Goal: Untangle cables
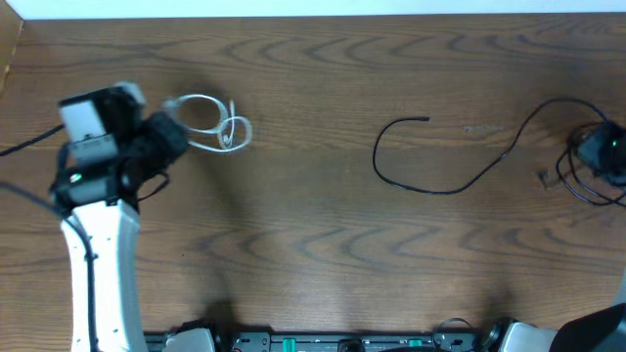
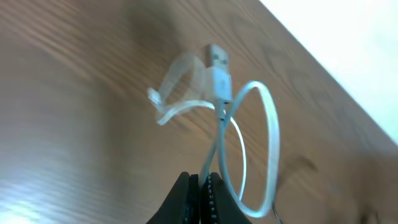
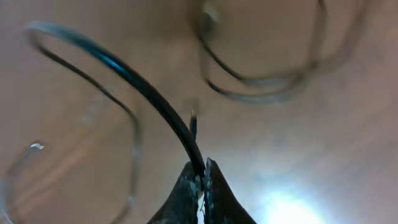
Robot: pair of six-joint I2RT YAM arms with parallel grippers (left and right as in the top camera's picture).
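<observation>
**Two cords, one in each pincer**

Two clenched grips come first: the left pincer (image 2: 203,186) is closed on the white cable (image 2: 272,130) right at its tips; the right pincer (image 3: 202,179) pinches the black cable (image 3: 146,87) the same way. Each arm holds a single cord, probably so the pair can be drawn toward opposite edges. Seen from overhead they lie well apart and cross nowhere, so the separating looks largely done.

Out from the left grip, the white cord is glossy and springy; it curls into a couple of small loops and ends in a pale, boxy plug (image 2: 217,65); the bundle sits toward the far-left corner. The black cord is round and shiny; from the right edge it sweeps in one open curve, its free end reaching toward the middle of the far half. The surface (image 1: 313,254) is brown wood grain with a soft sheen.
</observation>
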